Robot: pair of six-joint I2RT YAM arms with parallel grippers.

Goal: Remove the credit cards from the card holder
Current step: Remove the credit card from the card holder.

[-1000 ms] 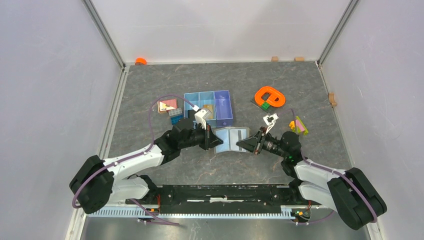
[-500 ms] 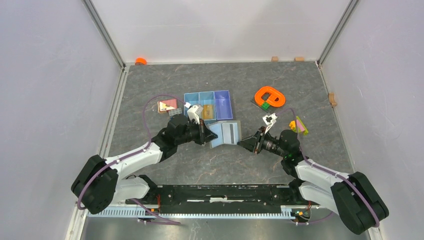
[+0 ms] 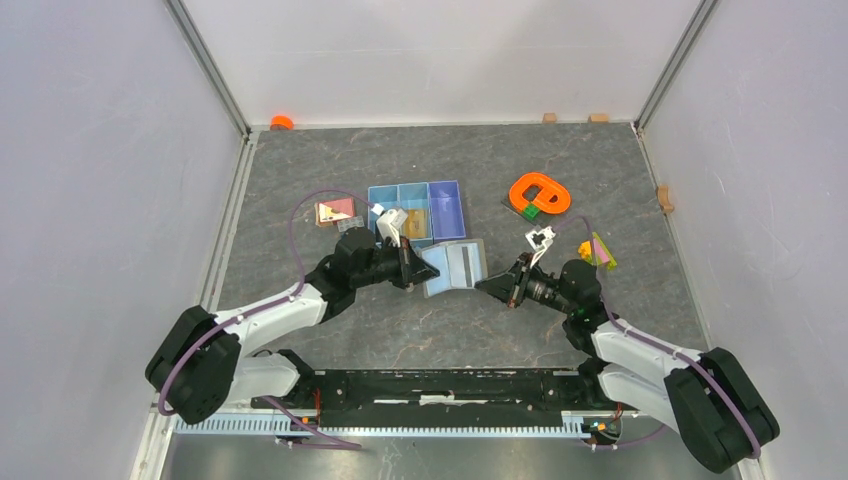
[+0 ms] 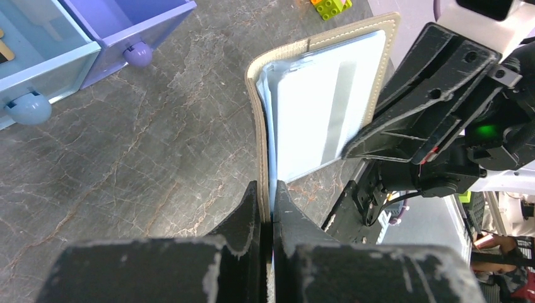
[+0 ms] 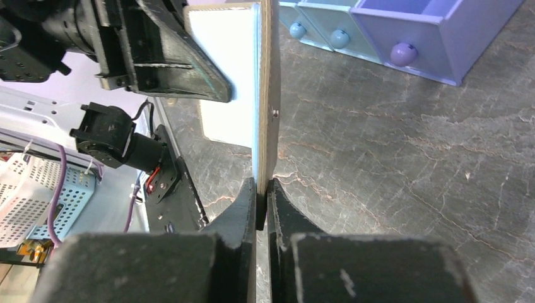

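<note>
The card holder (image 3: 455,266) hangs open between both arms, just in front of the tray. My left gripper (image 3: 419,269) is shut on its left flap, and my right gripper (image 3: 483,287) is shut on its right flap. In the left wrist view the left gripper (image 4: 270,207) pinches the tan stitched edge of the card holder (image 4: 257,126). A whitish credit card (image 4: 322,117) with a grey stripe lies in the pale blue inside. In the right wrist view the right gripper (image 5: 263,192) clamps the card holder (image 5: 270,95), seen edge-on.
A blue-and-purple three-compartment tray (image 3: 447,212) stands right behind the holder. Small blocks (image 3: 336,213) lie to its left. An orange ring piece (image 3: 540,193) and a yellow-pink piece (image 3: 597,250) lie to the right. Walls enclose the table on three sides.
The left gripper has carried the holder a little further from the arm bases, towards the tray. The right gripper's jaws parted from the holder, then shut on its right flap.
</note>
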